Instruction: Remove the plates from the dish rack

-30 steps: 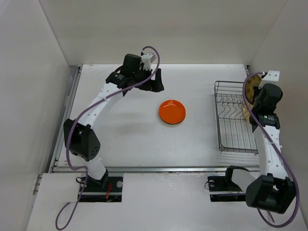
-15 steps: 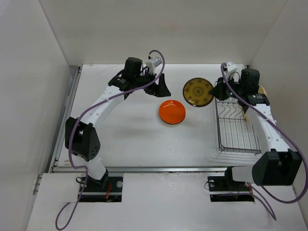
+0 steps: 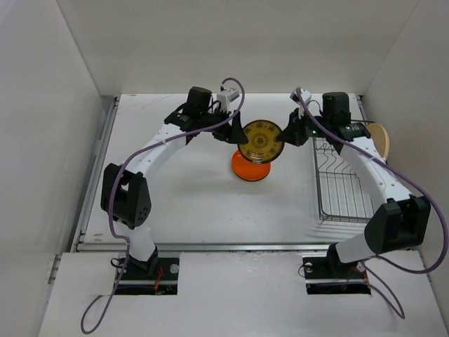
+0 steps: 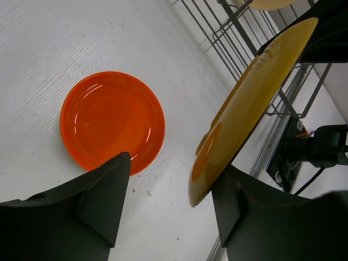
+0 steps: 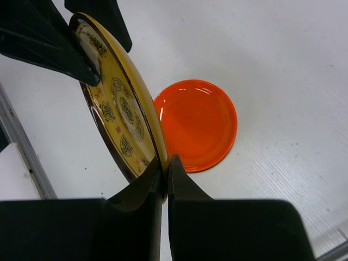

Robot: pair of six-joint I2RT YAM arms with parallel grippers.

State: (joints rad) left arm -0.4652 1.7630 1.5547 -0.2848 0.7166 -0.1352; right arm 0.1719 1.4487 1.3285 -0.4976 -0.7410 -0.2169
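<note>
My right gripper (image 3: 285, 135) is shut on the rim of the gold-patterned dark plate (image 3: 259, 142) and holds it tilted in the air above the orange plate (image 3: 245, 170), which lies flat on the table. The right wrist view shows the jaws pinching the gold-patterned plate (image 5: 117, 109) at its rim (image 5: 165, 168). My left gripper (image 3: 236, 132) is open, and the plate's opposite edge (image 4: 250, 103) sits in the gap, close to the right finger (image 4: 239, 206). The dish rack (image 3: 342, 184) stands at the right. A tan plate (image 3: 381, 137) leans at its far right side.
The rack's wire bars (image 4: 228, 32) show behind the held plate in the left wrist view. White walls enclose the table on three sides. The orange plate (image 5: 198, 125) lies directly under the held plate.
My right arm swung left from the rack, carrying the gold-patterned plate to above the orange plate. My left gripper moved right and now straddles the plate's edge.
</note>
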